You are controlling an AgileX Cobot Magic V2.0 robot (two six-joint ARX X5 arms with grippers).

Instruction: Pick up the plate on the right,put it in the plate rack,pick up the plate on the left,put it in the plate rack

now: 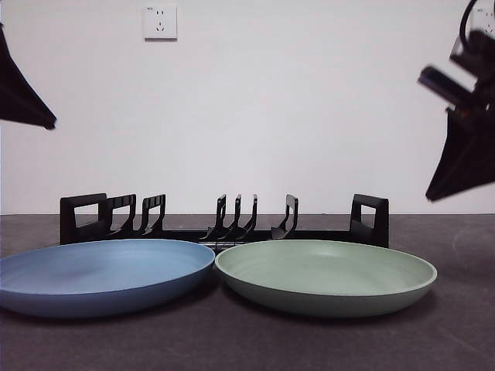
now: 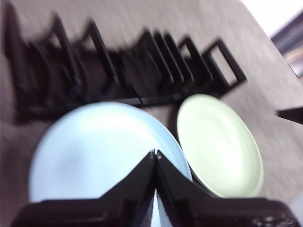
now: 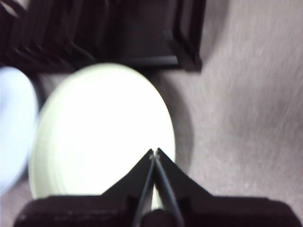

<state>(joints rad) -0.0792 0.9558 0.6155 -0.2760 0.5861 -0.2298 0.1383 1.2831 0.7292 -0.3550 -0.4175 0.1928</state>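
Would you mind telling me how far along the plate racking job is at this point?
Nothing is racked yet: the plate rack holds no plates, and the green plate and blue plate both lie flat on the table in front of it. The right tool, jaws shut, is above the green plate; the left tool, also shut, is above the blue one. Both picks and placements remain.

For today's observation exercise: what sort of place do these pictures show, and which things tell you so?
Probably a robot test bench, not a kitchen: a bare dark table, a plain white wall with a socket, and two black grippers above staged plates.
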